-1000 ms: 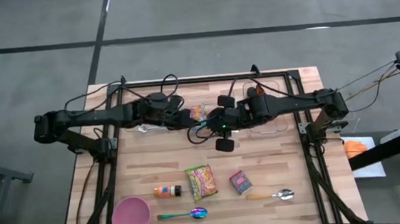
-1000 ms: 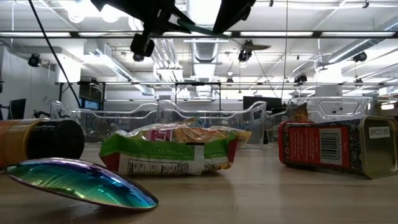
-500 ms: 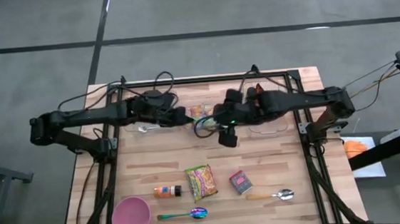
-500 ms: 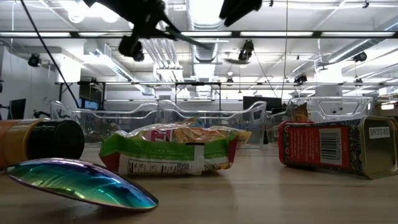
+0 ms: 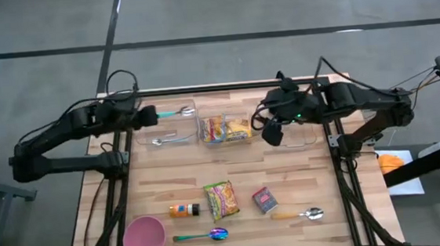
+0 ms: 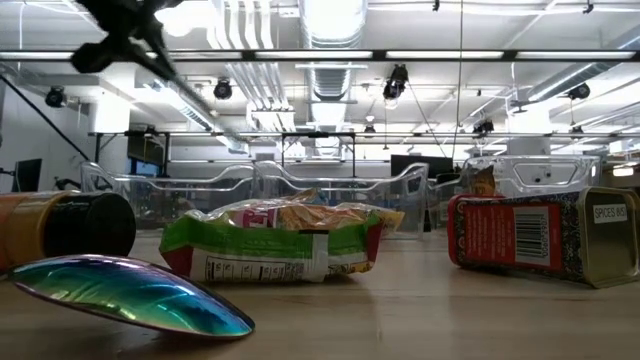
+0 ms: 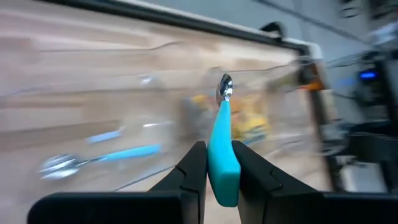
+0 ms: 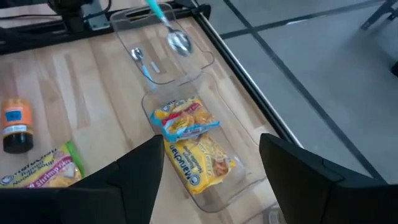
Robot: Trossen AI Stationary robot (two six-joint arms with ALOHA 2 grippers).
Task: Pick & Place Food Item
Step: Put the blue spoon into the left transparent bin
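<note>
1. Starting at our right claw (image 5: 272, 132), we see its two dark fingers standing well apart with nothing between them, raised above the table's far right part, beside the clear plastic tray (image 5: 241, 140) that sits at the middle of the far edge.
2. Inside that tray lie two yellow crinkled snack packets (image 8: 189, 142); one food item, at least, looks already placed, so we judge the right arm's release done.
3. Our left claw (image 7: 217, 167) is clamped on the turquoise handle of a small metal-bowled spoon (image 7: 221, 146), held in the air over the far left of the wooden table (image 5: 318, 174), above a second clear tray (image 8: 165, 62) that already holds another blue-handled spoon (image 8: 142, 61).
4. Nearer the front edge lie a green noodle packet (image 5: 221, 198), an orange spice jar with a black cap (image 5: 184, 211) and a red tin (image 5: 265, 200), all well apart from both claws.
5. Next, we reckon the right claw must descend on one of these, probably the noodle packet, fingers spread wide enough to straddle it.
</note>
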